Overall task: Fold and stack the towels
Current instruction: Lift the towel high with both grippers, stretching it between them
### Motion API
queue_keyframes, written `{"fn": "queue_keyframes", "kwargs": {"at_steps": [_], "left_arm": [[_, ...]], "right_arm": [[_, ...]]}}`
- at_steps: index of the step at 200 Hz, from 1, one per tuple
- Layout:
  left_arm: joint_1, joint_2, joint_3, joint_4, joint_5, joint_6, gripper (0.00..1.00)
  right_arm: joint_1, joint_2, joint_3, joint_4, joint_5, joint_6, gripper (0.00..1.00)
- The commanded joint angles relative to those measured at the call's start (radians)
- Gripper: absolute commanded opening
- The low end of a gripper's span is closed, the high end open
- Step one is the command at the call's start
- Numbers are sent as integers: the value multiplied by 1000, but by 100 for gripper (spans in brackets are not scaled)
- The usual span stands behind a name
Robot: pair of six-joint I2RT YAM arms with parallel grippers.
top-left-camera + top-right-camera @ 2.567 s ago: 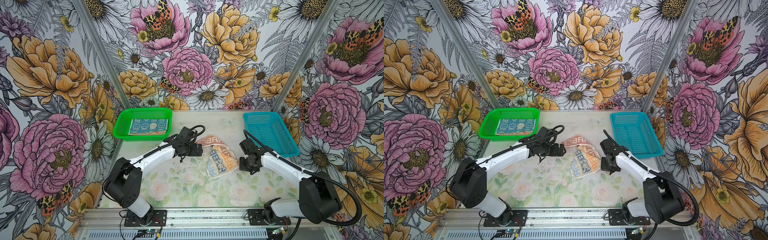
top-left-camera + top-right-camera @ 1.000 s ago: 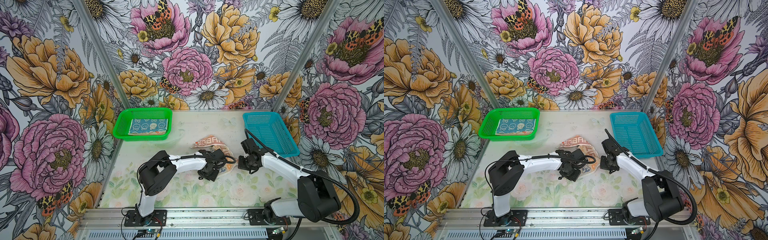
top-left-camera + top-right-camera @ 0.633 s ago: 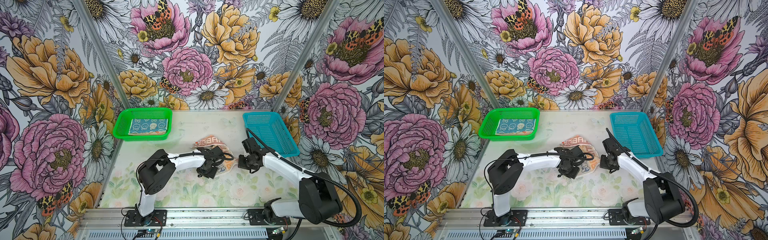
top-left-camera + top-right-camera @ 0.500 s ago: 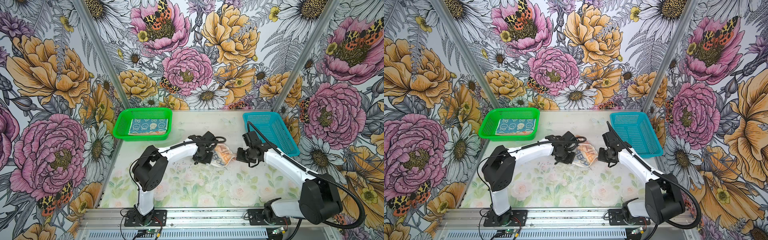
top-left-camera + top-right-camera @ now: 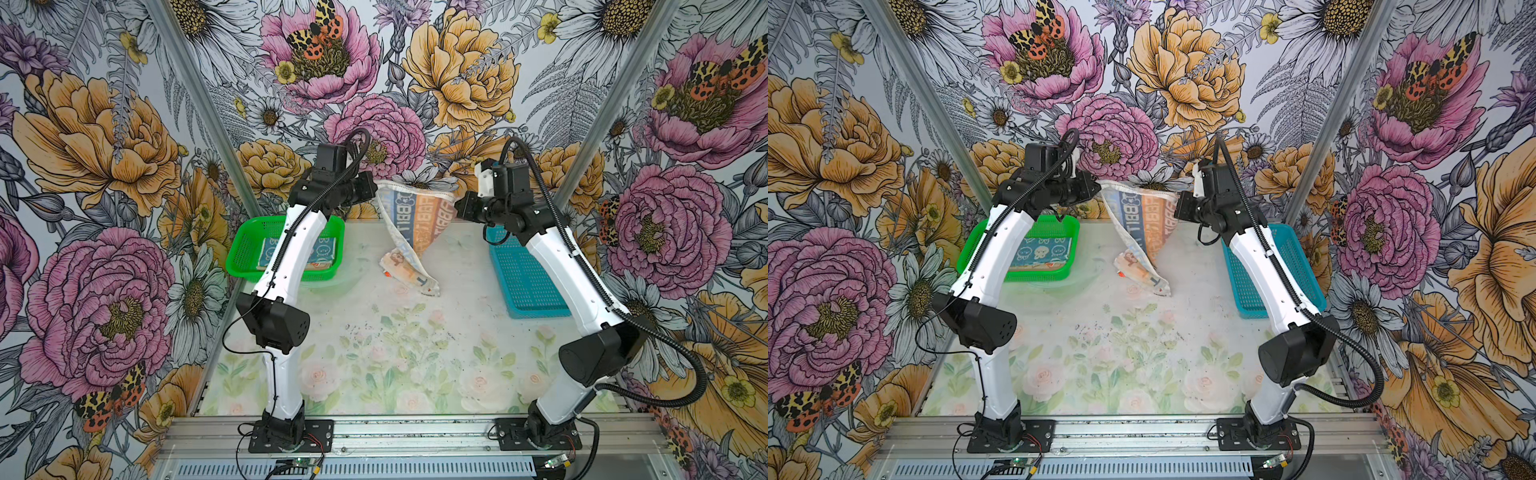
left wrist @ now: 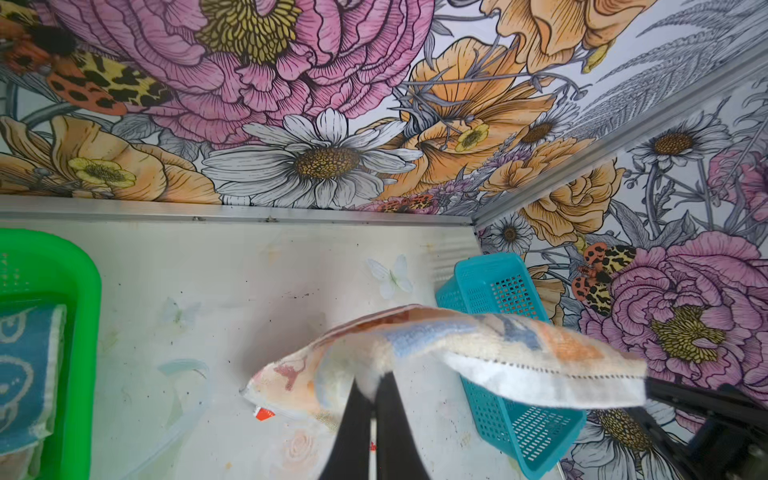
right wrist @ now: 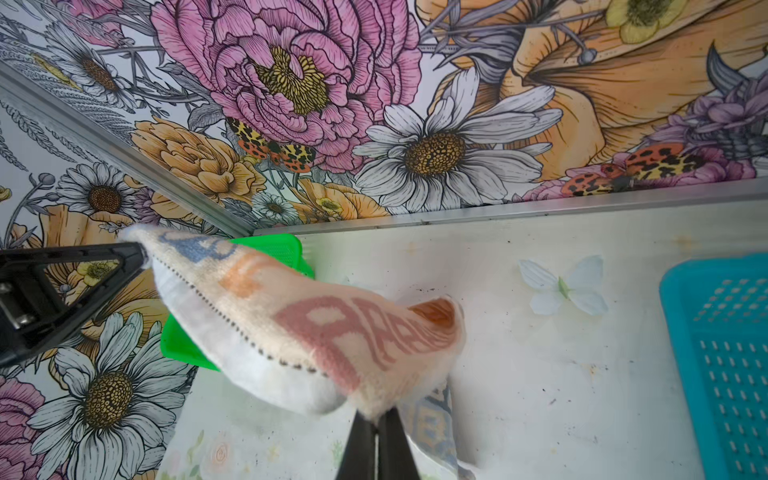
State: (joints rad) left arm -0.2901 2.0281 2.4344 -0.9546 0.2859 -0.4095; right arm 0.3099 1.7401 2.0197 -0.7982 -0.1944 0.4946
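Striped towel [image 5: 419, 214]: blue, orange, brown bands w/ lettering, white hem. Teal towel [image 5: 1042, 251]: white bunny faces. Green basket [image 5: 243, 253] & blue basket [image 5: 528, 286]: plain mesh. Table [image 5: 395, 353]: pale, faint pink roses, green leaves. Walls [image 5: 83, 124]: big pink, orange, white flowers, spotted moths.

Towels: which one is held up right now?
The striped RABBIT towel, stretched between the left hand and right hand; the teal bunny towel lies folded in the green basket.

We count three towels: one striped towel [image 5: 415, 216], one teal-blue towel [image 5: 322, 249], and one orange towel [image 5: 319, 264], seen only as an edge. Two baskets: one green basket [image 5: 239, 259], one blue basket [image 5: 528, 282]. Two robot arms: left arm [image 5: 293, 245], right arm [image 5: 557, 262].
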Motion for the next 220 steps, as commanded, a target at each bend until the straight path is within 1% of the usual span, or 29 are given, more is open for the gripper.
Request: {"fn": "queue_keyframes", "kwargs": {"at_steps": [1, 14, 24, 58, 63, 76, 89, 102, 120, 127, 136, 156, 174, 192, 206, 220], "left_arm": [[30, -3, 101, -77, 61, 26, 0], [43, -30, 121, -78, 76, 42, 0], [48, -58, 116, -78, 83, 57, 0], [36, -197, 28, -79, 72, 110, 0], [29, -252, 10, -79, 68, 116, 0], [2, -330, -44, -79, 41, 131, 0], [-34, -416, -110, -80, -9, 137, 0], [-80, -496, -161, -88, -63, 129, 0], [-149, -585, -212, -90, -130, 108, 0], [-166, -608, -223, -90, -137, 94, 0], [-165, -627, -235, -90, -130, 68, 0], [-152, -629, -234, -94, -111, 40, 0], [-96, -585, -222, -95, -62, 28, 0], [-30, -500, -211, -95, 11, 20, 0], [-10, -420, -201, -95, 23, 46, 0], [8, -325, -186, -93, 50, 58, 0]], "right_arm": [[-4, 5, 180, -108, -23, -58, 0], [-2, -7, 248, -144, -25, -87, 0], [-1, -33, 271, -161, -25, -107, 0], [20, -153, 253, -215, -29, -150, 0], [30, -174, 238, -219, -26, -156, 0], [60, -239, 179, -221, -15, -167, 0], [94, -304, 118, -220, -7, -172, 0], [125, -361, 70, -224, 9, -172, 0], [139, -420, 34, -228, 4, -149, 0], [138, -432, 31, -231, 5, -138, 0], [137, -441, 33, -239, 16, -127, 0], [117, -425, 65, -269, 19, -105, 0], [71, -383, 89, -283, -5, -81, 0], [13, -328, 93, -286, -17, -69, 0], [-29, -267, 98, -283, -46, -63, 0], [-67, -174, 110, -282, -60, -67, 0]]}}
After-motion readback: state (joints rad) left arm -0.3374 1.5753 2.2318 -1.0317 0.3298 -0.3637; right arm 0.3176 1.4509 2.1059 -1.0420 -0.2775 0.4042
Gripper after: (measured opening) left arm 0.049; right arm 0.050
